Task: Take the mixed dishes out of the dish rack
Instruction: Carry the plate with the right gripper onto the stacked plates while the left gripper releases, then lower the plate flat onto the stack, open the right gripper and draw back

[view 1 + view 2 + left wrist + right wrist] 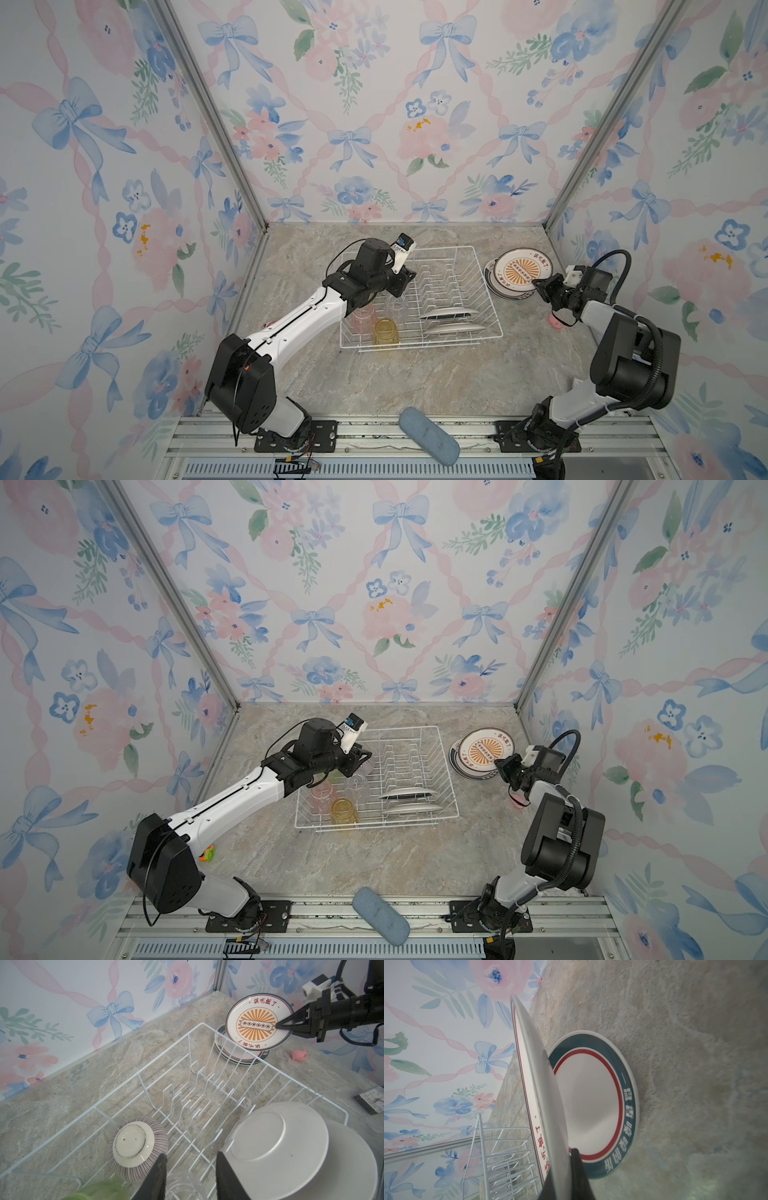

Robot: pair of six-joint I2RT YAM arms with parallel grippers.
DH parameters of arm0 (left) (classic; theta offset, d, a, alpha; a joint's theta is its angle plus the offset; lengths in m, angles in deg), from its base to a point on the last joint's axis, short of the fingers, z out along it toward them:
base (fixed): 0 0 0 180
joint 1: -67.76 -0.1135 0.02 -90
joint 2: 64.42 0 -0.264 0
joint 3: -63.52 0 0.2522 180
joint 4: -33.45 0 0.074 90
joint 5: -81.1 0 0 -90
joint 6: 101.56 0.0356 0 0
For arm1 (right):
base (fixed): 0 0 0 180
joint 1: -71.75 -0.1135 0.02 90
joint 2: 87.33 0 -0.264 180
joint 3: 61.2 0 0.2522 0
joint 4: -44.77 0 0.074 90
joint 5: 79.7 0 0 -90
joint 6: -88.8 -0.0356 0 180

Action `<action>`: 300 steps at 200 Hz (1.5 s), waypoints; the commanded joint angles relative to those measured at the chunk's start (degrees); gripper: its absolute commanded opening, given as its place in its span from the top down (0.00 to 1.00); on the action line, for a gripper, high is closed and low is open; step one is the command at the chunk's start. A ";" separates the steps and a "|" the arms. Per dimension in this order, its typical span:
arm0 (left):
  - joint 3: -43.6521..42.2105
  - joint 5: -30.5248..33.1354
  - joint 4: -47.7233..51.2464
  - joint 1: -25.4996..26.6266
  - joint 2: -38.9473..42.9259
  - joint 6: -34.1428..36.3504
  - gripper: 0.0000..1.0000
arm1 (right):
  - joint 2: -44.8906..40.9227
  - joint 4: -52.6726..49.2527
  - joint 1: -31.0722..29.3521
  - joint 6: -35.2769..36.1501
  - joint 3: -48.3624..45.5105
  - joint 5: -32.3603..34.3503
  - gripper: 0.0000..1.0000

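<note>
The white wire dish rack [488, 291] [449, 771] stands mid-table. Two white plates [449, 312] [278, 1136] stand on edge in its slots. A pink tumbler [363, 318], a yellow one [385, 331], a clear one [182, 1188] and a green one [99, 1190] sit in its other half. An upturned striped bowl [135, 1147] lies there too. My left gripper [191, 1157] [400, 289] hangs open over the clear tumbler, one finger on each side. My right gripper [538, 284] [562, 1159] is shut on a sunburst-printed plate [523, 269] [257, 1022]. That plate is held tilted over a stack of plates [591, 1105] [498, 293] right of the rack.
A small pink toy [555, 321] [299, 1054] lies near my right arm. A blue oblong pad [428, 434] rests on the front rail. A small orange and green item [206, 853] sits by my left arm. Flowered walls close in the back and both sides.
</note>
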 commanded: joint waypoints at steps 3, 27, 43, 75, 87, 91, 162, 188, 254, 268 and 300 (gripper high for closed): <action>1.86 -0.54 0.34 0.55 -1.10 1.37 0.64 | 2.95 5.52 -0.20 -2.16 -0.01 -2.33 1.00; 2.24 -0.79 0.49 0.64 -1.51 1.57 0.63 | 4.99 7.24 -0.67 -3.11 0.09 -3.03 1.00; 2.35 -0.74 0.55 0.65 -1.52 1.72 0.63 | 5.84 7.93 -1.00 -3.53 0.13 -3.43 1.00; 2.27 -0.77 0.61 0.64 -1.60 1.85 0.63 | 7.23 8.26 -1.31 -3.82 0.23 -3.85 0.97; 2.27 -0.91 0.73 0.71 -1.69 1.94 0.63 | 7.70 8.26 -1.38 -3.90 0.18 -4.11 0.96; 2.27 -0.96 0.79 0.64 -1.69 1.94 0.63 | 7.80 8.23 -1.38 -3.89 0.25 -4.15 0.96; 2.88 -0.81 1.68 0.64 -1.60 1.76 0.62 | 8.32 4.71 -1.39 -2.18 0.80 -4.37 0.85; 3.06 -0.74 2.19 0.73 -1.42 1.93 0.61 | 8.05 2.87 -1.34 -1.32 1.05 -4.05 0.79; 3.84 0.78 3.78 1.17 -1.43 2.29 0.60 | 4.55 -9.01 -2.36 6.76 2.83 1.39 0.64; 3.93 1.21 3.97 1.25 -1.43 2.55 0.60 | 3.68 -11.91 -3.05 8.55 3.61 3.65 0.62; 4.19 1.12 4.68 1.59 -1.81 3.06 0.60 | 2.36 -17.13 -5.03 11.71 5.37 8.29 0.57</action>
